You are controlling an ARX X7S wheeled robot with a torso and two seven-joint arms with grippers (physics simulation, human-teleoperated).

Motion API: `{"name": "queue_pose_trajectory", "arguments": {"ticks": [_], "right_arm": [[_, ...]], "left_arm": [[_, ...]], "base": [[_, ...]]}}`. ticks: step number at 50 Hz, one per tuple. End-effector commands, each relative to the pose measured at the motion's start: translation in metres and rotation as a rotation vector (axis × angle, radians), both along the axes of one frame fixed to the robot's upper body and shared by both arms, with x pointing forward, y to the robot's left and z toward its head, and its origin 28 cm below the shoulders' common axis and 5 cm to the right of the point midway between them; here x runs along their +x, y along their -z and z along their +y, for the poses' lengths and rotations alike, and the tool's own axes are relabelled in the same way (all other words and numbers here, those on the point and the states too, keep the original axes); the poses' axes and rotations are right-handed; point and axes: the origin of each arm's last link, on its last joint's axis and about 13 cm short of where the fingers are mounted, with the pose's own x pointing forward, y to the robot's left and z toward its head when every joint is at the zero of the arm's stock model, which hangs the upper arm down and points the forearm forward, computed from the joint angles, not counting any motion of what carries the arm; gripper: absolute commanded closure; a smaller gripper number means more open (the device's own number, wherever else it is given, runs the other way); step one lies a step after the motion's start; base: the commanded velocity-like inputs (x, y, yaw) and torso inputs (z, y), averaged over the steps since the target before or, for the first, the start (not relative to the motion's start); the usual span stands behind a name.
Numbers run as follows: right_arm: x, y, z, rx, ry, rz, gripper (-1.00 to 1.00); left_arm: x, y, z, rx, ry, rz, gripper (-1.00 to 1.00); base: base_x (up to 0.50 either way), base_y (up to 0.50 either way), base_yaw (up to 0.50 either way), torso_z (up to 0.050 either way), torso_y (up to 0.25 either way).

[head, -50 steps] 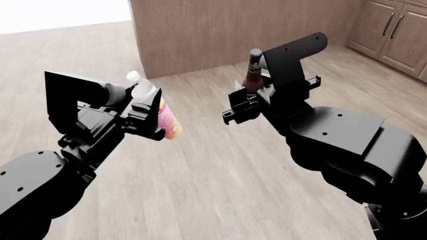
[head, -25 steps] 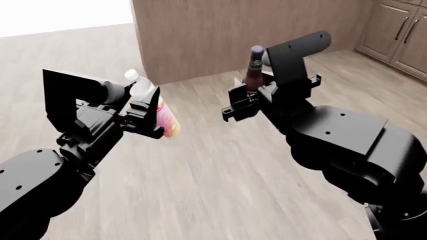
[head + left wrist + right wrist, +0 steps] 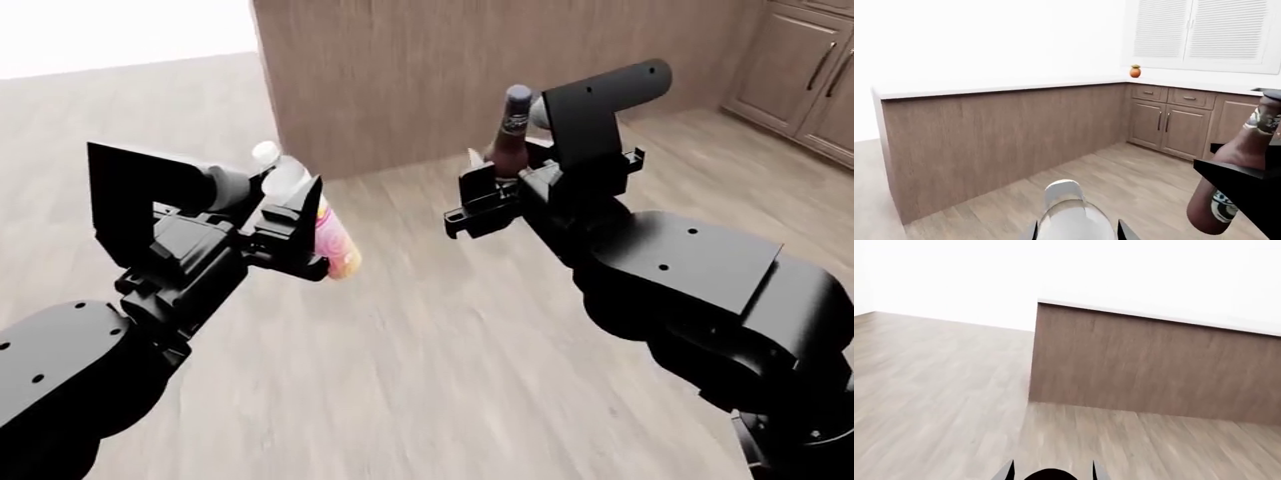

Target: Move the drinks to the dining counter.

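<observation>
Between the left jaws (image 3: 296, 238) sits the pink-and-yellow bottle (image 3: 334, 240), clamped around its upper body with the white cap (image 3: 266, 152) sticking up above them and the coloured lower part hanging below. In the left wrist view that bottle's pale shoulder and cap (image 3: 1066, 210) rise straight up from between the jaw tips. The right jaws (image 3: 497, 198) are closed on the beer bottle (image 3: 507, 135), held upright by its body, its neck and cap standing clear above them; the same brown bottle (image 3: 1234, 185) with its dark oval label shows at the edge of the left wrist view. Both bottles are carried over the wood floor (image 3: 441, 340), well apart from each other. Ahead of both jaws stands the dining surface (image 3: 987, 87), white-topped with plain brown panel sides (image 3: 1154, 365). Beyond it, handled cabinets (image 3: 1167, 120) line the wall.
</observation>
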Motion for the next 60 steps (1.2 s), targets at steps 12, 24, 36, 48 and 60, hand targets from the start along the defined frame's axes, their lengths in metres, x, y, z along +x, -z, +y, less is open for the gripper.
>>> {"name": "queue_pose_trajectory", "arguments": {"ticks": [12,24,36,48,60], "right_arm": [[0.0014,-0.0011,-0.0021,-0.014,0.015,-0.020,1.00],[0.0008,-0.0001,-0.0020,-0.029,0.024,-0.021,1.00],[0.0005,0.0013,-0.0027,-0.035,0.034,-0.019,1.00],[0.0006,0.0001,-0.0025,-0.044,0.034,-0.018,1.00],[0.0015,-0.0002,-0.0024,-0.051,0.038,-0.019,1.00]], "left_arm": [[0.0019,-0.0053,-0.0013,-0.009,0.002,-0.022,1.00],[0.0002,-0.0040,0.0002,-0.012,-0.004,-0.019,1.00],[0.0000,-0.0036,-0.0001,-0.010,-0.003,-0.019,1.00],[0.0003,-0.0047,-0.0004,-0.010,-0.001,-0.021,1.00],[0.0010,-0.0061,-0.0010,-0.009,0.001,-0.024,1.00]], "base": [[-0.43,0.27,0.00,0.000,0.002],[-0.45,0.22,0.00,0.001,0.003],[-0.47,0.18,0.00,0.000,0.002],[-0.47,0.18,0.00,0.000,0.003],[-0.47,0.18,0.00,0.001,0.002]]}}
